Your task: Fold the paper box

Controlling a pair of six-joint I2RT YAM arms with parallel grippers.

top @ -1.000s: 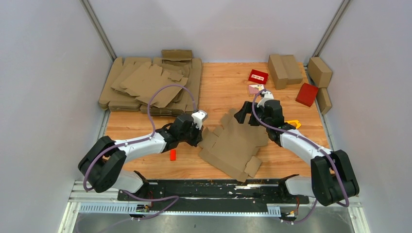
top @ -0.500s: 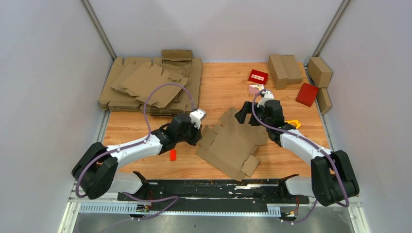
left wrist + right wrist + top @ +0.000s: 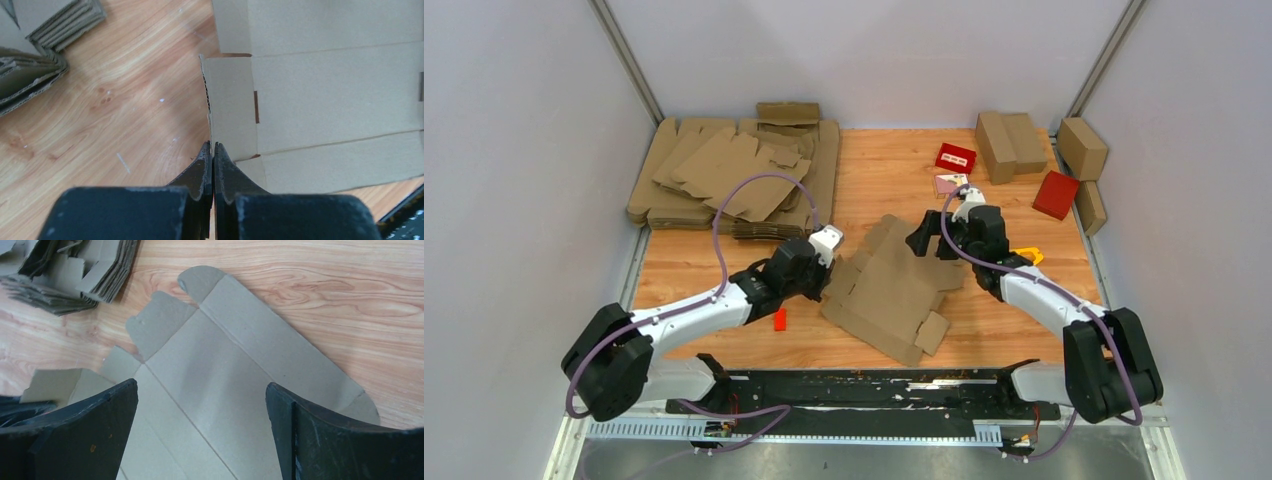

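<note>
Jaws of the left gripper point(image 3: 213, 152) press together on a flap edge of the paper box point(image 3: 889, 290), arm stretched low across the table point(image 3: 884, 165). The right gripper point(image 3: 201, 385) hangs spread wide above the sheet's far flaps. Bare wood lies beyond them; only the overhead view shows the flat sheet whole, mid-table.

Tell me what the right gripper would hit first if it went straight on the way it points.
Probably the paper box, lying flat straight ahead between its open fingers; how far off is unclear.
</note>
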